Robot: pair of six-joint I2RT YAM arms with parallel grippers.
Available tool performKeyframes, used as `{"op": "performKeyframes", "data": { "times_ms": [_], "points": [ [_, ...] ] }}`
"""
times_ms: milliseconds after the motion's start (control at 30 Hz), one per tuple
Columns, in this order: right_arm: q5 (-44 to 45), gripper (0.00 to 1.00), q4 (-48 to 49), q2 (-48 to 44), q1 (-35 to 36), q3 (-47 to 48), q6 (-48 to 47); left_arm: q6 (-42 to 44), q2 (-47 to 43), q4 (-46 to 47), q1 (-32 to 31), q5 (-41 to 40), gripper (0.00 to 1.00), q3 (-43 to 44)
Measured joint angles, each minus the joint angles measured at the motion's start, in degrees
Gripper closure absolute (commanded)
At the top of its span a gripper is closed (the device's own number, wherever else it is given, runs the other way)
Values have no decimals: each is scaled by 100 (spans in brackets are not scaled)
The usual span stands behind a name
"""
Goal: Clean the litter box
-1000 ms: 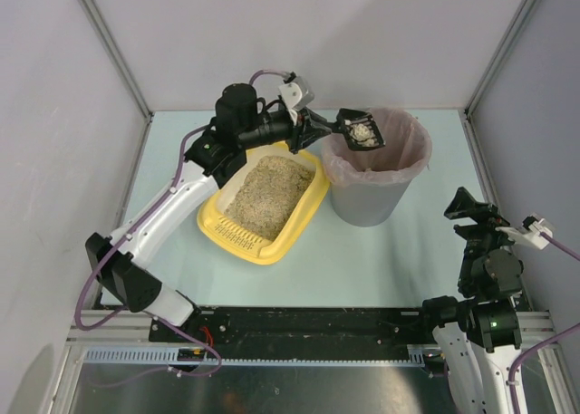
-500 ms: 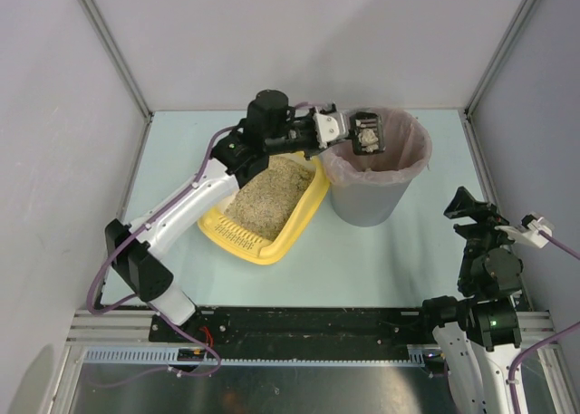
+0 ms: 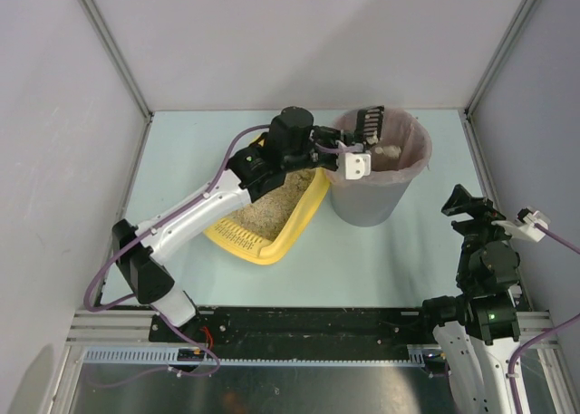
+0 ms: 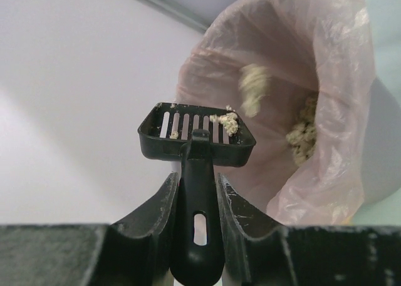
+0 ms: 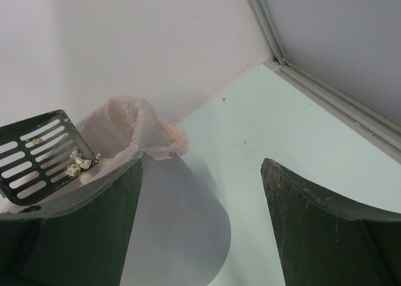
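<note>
The left gripper (image 4: pixel 195 184) is clenched on the handle of a black slotted scoop (image 4: pixel 197 132), which is held tilted over the pink-lined grey bin (image 3: pixel 367 204). The litter box (image 3: pixel 272 244) is set on the bench (image 3: pixel 381 262) just beside the bin. The right gripper (image 5: pixel 200 167) is spread wide, empty.

Thing: litter box (image 3: pixel 301 216), a shallow yellow plastic tray with rounded corners.
Lip: slotted, at the end nearest the table's (image 3: pixel 390 251) near-left corner.
Contents: beige grainy litter (image 3: pixel 272 207) covering the floor.
Pose: flat, right way up, turned diagonally.
Place: left of the table's middle, closer to the far edge.
Visibility: far-left part hidden from above.
</note>
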Motion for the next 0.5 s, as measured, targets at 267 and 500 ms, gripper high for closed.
{"op": "performKeyframes", "data": {
  "times_ms": [267, 500],
  "points": [
    [-13, 18, 0, 0, 0, 0, -2, 1062, -37, 17, -413, -964, 100, -175],
    [-13, 18, 2, 0, 0, 0, -2, 1526, -76, 24, -682, -1355, 100, -479]
  ]
}}
